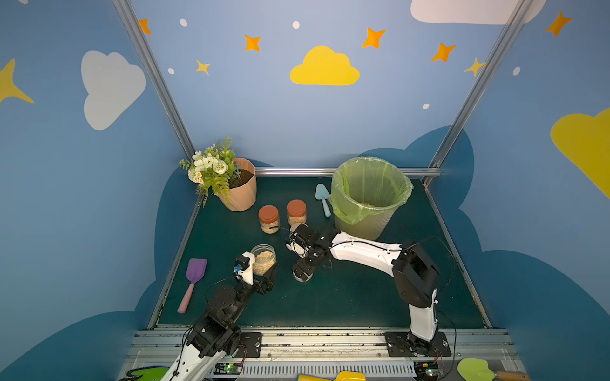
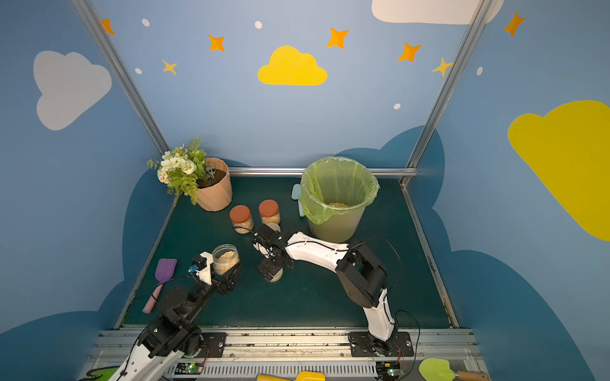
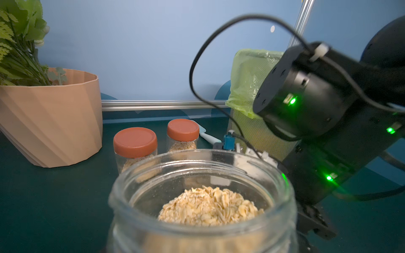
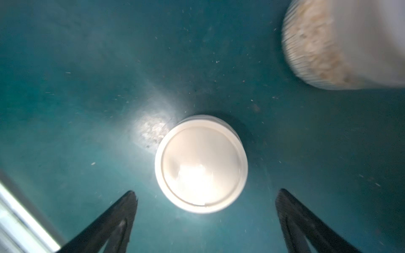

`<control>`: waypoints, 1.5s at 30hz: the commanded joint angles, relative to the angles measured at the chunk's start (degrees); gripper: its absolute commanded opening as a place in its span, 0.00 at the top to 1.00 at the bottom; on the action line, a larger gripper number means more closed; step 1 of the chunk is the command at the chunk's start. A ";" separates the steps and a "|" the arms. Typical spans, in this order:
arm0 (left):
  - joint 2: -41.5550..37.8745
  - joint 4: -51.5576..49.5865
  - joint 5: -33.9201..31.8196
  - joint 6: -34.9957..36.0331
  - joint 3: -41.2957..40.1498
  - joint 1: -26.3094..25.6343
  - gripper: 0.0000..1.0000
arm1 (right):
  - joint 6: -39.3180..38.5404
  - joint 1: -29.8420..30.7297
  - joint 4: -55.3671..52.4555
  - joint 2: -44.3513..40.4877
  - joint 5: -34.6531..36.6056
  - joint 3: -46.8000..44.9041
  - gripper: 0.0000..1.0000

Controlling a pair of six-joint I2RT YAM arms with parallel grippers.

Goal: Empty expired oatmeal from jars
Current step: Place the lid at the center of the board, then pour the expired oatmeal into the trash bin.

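Open jar held, lid lying free: spill and bump risks

In a top view the left hand (image 1: 266, 273) is clamped on the open jar (image 1: 263, 259), well apart from the bin (image 1: 366, 227); tilting early would scatter grains on the table (image 1: 330, 303). The left wrist view shows the oatmeal (image 3: 210, 206) inside, with the right arm (image 3: 306, 98) close: a knock could jolt it. In the right wrist view the right hand (image 4: 207, 191) gapes over the beige lid (image 4: 201, 157); a finger could clip it.

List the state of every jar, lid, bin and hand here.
Clear round jar of oatmeal: uncapped, gripped by left hand.
Round beige lid: off, flat on dark green table.
Two rust-red-lidded clear jars: capped, upright, untouched.
Right hand: open above lid.
Green-lined beige bin: some oatmeal inside.
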 commanded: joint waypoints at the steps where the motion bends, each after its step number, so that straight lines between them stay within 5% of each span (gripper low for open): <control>1: 1.98 5.50 1.42 0.11 2.39 0.15 0.96 | 0.24 -0.28 -1.97 -5.42 1.70 -0.78 0.01; 10: 17.50 13.35 4.49 1.80 8.37 0.25 0.96 | 0.00 -3.19 -4.25 -13.88 -1.48 -0.67 0.01; 28: 59.77 23.66 21.40 8.23 39.61 -0.06 0.96 | 5.13 -15.12 4.28 -42.56 -4.19 -7.59 0.01; 35: 71.75 23.56 27.19 10.28 53.39 -2.10 0.96 | 7.16 -21.83 7.06 -45.72 -7.40 -6.81 0.01; 45: 86.81 26.37 33.35 11.25 69.30 -4.18 0.96 | 16.03 -34.22 16.67 -44.57 -21.98 -6.87 0.01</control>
